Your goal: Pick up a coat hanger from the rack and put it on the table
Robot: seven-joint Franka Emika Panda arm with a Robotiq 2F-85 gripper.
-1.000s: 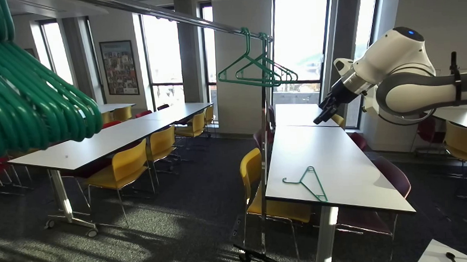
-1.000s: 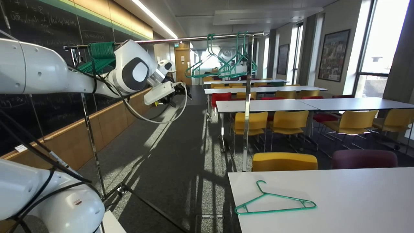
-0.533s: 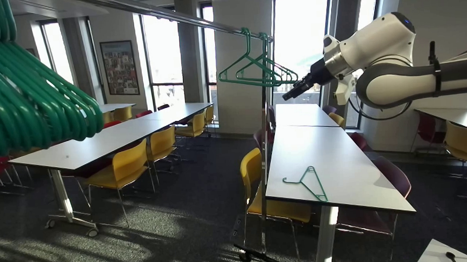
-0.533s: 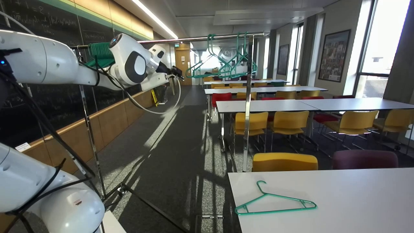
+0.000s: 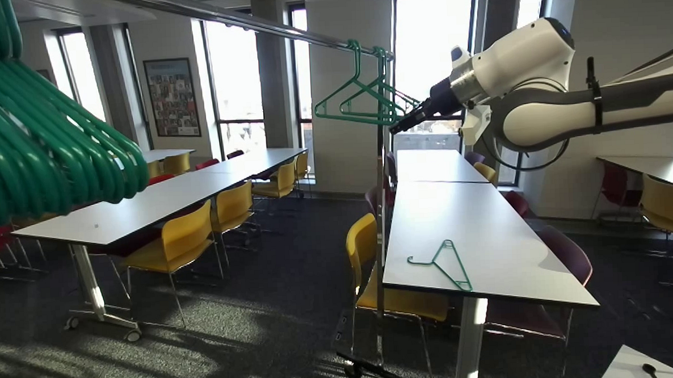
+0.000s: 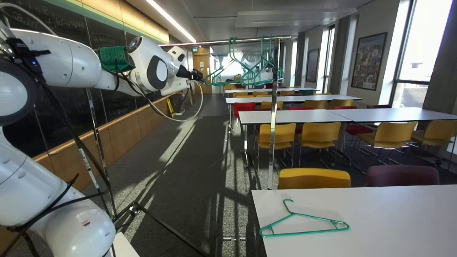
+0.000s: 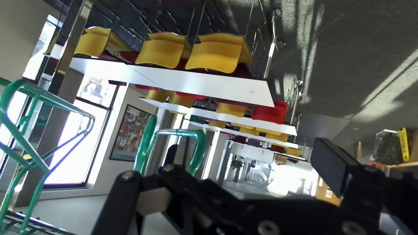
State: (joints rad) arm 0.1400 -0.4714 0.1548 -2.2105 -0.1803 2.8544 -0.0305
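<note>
Tall bright windows [image 5: 234, 74] flank the framed poster [image 5: 172, 98] on the pale wall [image 5: 162, 43]. In front of the poster, yellow chairs [image 5: 188, 235] stand on dark carpet [image 5: 260, 272] streaked with sunlight [image 5: 213, 299].

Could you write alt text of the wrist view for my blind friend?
A robot's open black gripper, close to a green hanger; more green hangers and a rack at left. Behind, white tables and yellow chairs appear upside down.

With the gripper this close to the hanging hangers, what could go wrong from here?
1. The hanging hangers overlap in both exterior views; the open gripper might catch two or knock a neighbour.
2. They hook over the rack rail, so pulling without lifting may snag.
3. The table bears a lying hanger; another could land across it.
</note>
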